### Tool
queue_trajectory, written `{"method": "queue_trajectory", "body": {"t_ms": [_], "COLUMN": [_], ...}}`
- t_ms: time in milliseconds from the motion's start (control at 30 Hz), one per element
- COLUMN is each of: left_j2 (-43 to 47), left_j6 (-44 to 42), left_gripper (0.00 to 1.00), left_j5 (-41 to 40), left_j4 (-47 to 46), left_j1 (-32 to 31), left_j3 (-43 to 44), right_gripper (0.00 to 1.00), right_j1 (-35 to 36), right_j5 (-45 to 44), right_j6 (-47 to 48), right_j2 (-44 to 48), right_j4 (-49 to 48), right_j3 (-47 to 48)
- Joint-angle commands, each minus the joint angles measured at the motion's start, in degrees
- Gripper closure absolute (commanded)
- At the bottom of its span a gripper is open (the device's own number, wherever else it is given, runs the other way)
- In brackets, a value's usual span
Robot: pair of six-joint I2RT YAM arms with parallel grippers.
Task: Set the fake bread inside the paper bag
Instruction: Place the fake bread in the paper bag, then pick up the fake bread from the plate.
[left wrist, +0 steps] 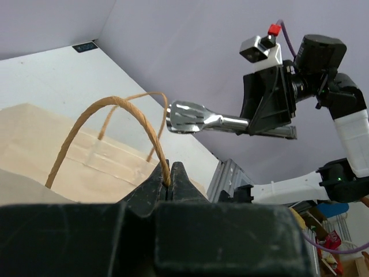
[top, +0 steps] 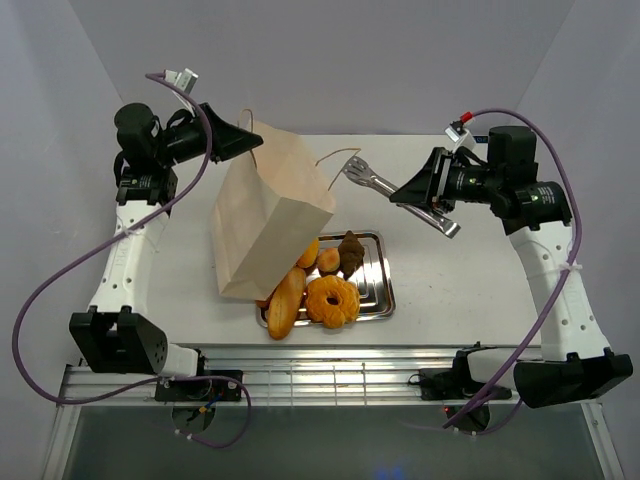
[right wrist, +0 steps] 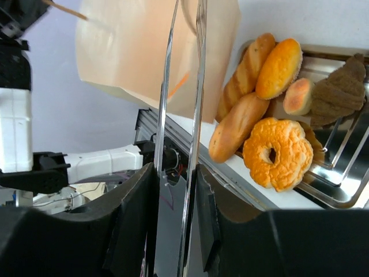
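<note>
The paper bag (top: 270, 215) hangs tilted in the air, its base over the tray's left edge. My left gripper (top: 255, 140) is shut on one brown cord handle (left wrist: 115, 104) at the bag's top; the bag's cream side shows below it (left wrist: 46, 156). The fake bread lies on the steel tray (top: 385, 290): a baguette (top: 285, 303), a ring doughnut (top: 332, 300), oval rolls (top: 328, 260) and a dark pastry (top: 351, 252). My right gripper (top: 405, 195) is shut on the metal tongs (top: 372, 180), held in the air above the tray. The doughnut (right wrist: 277, 153) and the bag (right wrist: 144, 52) show past the tongs' arms (right wrist: 199, 86).
The tray (right wrist: 346, 184) sits near the table's front edge, with the metal rail and arm bases just beyond. White walls close in the left, right and back. The tongs' spoon end (left wrist: 187, 115) hangs close to the bag's free handle.
</note>
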State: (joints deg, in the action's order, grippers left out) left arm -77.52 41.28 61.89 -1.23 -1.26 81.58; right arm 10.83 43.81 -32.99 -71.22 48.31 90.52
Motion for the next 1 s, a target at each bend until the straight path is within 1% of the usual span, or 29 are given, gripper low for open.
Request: {"method": "queue_trajectory", "body": {"t_ms": [0, 33, 133, 167, 200, 267, 300, 333, 367, 400, 433, 467, 500, 533, 600, 667, 767, 900, 967], "left_j2": [-2.9, -5.9, -8.7, -8.7, -8.4, -6.7, -5.7, -4.8, -2.3, -1.0, 0.6, 3.7, 5.1, 6.5, 10.3, 12.0, 14.8, 17.4, 18.8], "left_j6": [-2.1, -1.4, -0.5, -1.2, -2.0, -4.1, -4.5, -4.5, -4.0, -3.2, -2.0, 0.4, 1.0, 0.8, -1.7, -4.6, -7.0, -8.1, -7.8], "left_gripper": [1.0, 1.0, 1.0, 1.0, 1.0, 1.0, 1.0, 1.0, 1.0, 1.0, 1.0, 1.0, 1.0, 1.0, 1.0, 1.0, 1.0, 1.0, 1.0], "left_j5": [4.4, 5.5, 6.8, 6.5, 5.6, 4.0, 3.9, 4.1, 4.4, 4.8, 6.0, 6.4, 6.2, 4.3, 1.5, -2.9, -8.2, -11.5, -12.4], "left_j4": [-2.2, -2.8, -2.2, -1.3, 1.5, 5.5, 7.6, 8.4, 8.6, 7.3, 5.2, 3.5, 2.2, 2.5, 6.3, 11.0, 15.0, 17.3, 17.3], "left_j1": [0.7, 0.9, 2.1, 4.0, 4.9, 9.2, 10.6, 13.4, 15.0, 18.3, 20.0, 21.5, 23.9, 24.5, 24.7, 24.7, 24.8, 24.8, 24.8], "left_j3": [7.5, 10.7, 14.0, 14.4, 14.1, 11.6, 9.7, 7.0, 0.6, -3.5, -7.7, -15.2, -18.0, -20.1, -23.2, -24.1, -25.2, -26.5, -26.6], "right_gripper": [0.6, 0.6, 0.6, 0.6, 0.6, 0.6, 0.6, 0.6, 0.6, 0.6, 0.6, 0.6, 0.6, 0.6, 0.6, 0.6, 0.6, 0.6, 0.6], "right_j1": [-0.4, -0.5, -0.6, -0.7, -0.7, -0.7, -0.7, -0.7, -0.7, -0.7, -0.7, -0.7, -0.7, -0.7, -0.7, -0.6, -0.6, -0.6, -0.6], "right_j5": [0.3, 0.3, 0.6, 0.4, 0.0, -0.2, 0.0, 0.6, 1.1, 1.1, 1.0, 0.5, -0.2, -0.4, 0.4, 1.6, 2.2, 1.7, -0.6], "right_j6": [-0.1, -0.2, 0.2, 0.6, 1.1, 1.7, 1.5, 1.4, 1.2, 1.4, 1.7, 2.7, 3.5, 4.2, 5.0, 5.0, 5.0, 6.7, 7.9], "right_j2": [1.8, 2.0, 2.1, 1.8, 1.6, 1.6, 1.8, 1.9, 2.1, 2.3, 2.5, 2.6, 2.5, 2.3, 2.3, 2.5, 3.3, 4.2, 4.8], "right_j4": [-9.1, -10.1, -12.0, -11.9, -11.9, -12.5, -13.2, -14.3, -15.6, -16.0, -16.2, -16.3, -15.9, -15.4, -15.4, -15.9, -17.6, -17.7, -16.9], "right_j3": [-6.6, -7.8, -10.2, -10.0, -9.4, -9.7, -10.3, -12.5, -13.4, -15.1, -15.8, -16.3, -16.6, -16.7, -17.1, -18.1, -20.7, -25.3, -26.4]}}
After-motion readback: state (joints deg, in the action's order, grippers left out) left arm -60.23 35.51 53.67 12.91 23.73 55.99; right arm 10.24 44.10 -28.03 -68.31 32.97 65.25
